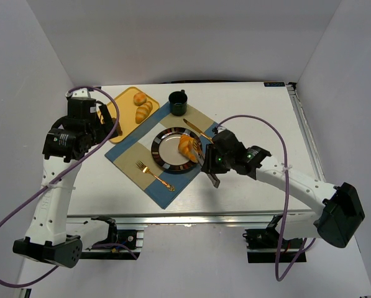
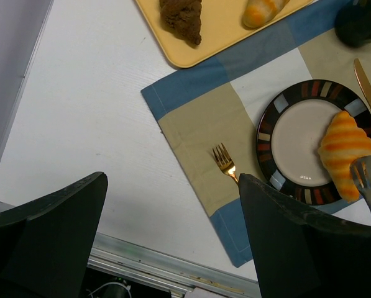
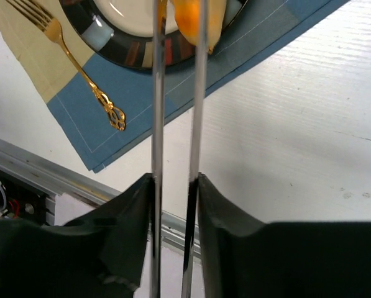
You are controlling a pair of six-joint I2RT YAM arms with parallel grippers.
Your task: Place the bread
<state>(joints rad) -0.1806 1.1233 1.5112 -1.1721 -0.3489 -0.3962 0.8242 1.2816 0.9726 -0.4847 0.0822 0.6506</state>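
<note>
The golden-orange croissant (image 1: 187, 147) lies on the right part of the striped-rim plate (image 1: 162, 157); it also shows in the left wrist view (image 2: 345, 154) and the right wrist view (image 3: 194, 18). My right gripper (image 1: 211, 162) (image 3: 176, 180) is partly open around metal tongs (image 3: 157, 124), whose two blades straddle the croissant. The tongs' tip (image 2: 368, 180) is at the croissant's right side. The dark brown chunk (image 2: 181, 18) lies on the yellow tray (image 2: 235, 37). My left gripper (image 2: 173, 180) is open and empty, high above the table's left side (image 1: 104, 118).
A striped golden roll (image 1: 143, 112) and a small bun (image 1: 139, 98) lie on the yellow tray (image 1: 126, 118). A dark mug (image 1: 178, 102), gold fork (image 1: 154, 174) and gold knife (image 1: 197, 128) sit on the blue-and-beige placemat (image 1: 132, 152).
</note>
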